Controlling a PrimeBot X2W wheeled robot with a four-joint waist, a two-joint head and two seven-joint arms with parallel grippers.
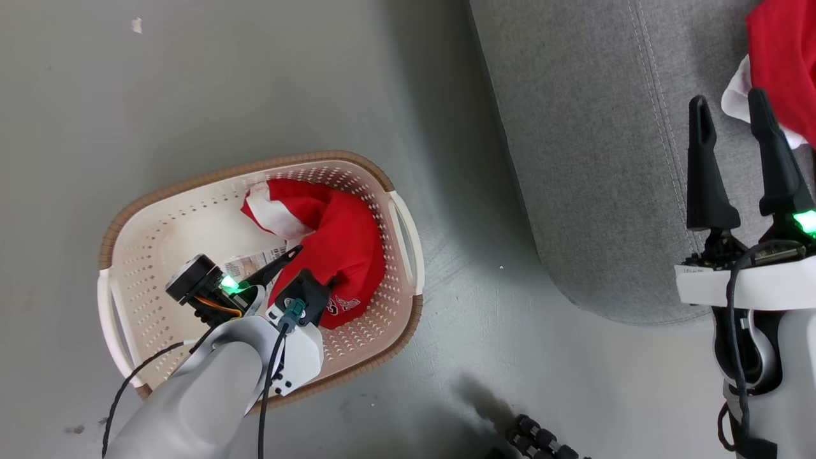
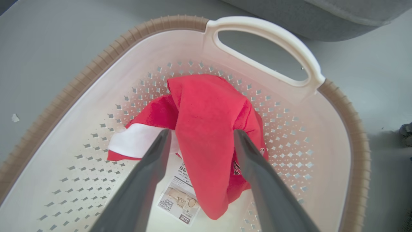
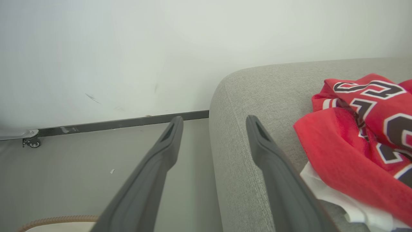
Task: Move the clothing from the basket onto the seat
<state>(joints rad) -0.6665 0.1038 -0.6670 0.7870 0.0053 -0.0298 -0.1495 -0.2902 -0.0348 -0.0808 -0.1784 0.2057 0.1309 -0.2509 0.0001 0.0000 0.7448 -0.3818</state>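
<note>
One jersey [image 1: 341,245] in the basket [image 1: 159,242], another jersey [image 1: 781,57] on the seat [image 1: 593,159].

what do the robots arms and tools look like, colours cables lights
The left tool and right tool each have two long, dark grey, tapering fingers on a white wrist block with a green light. The left forearm is pale grey, with black cables and a teal plug.

Head view overlooks basket [image 1: 159,236] and seat [image 1: 593,159]; each wrist view nears one.
</note>
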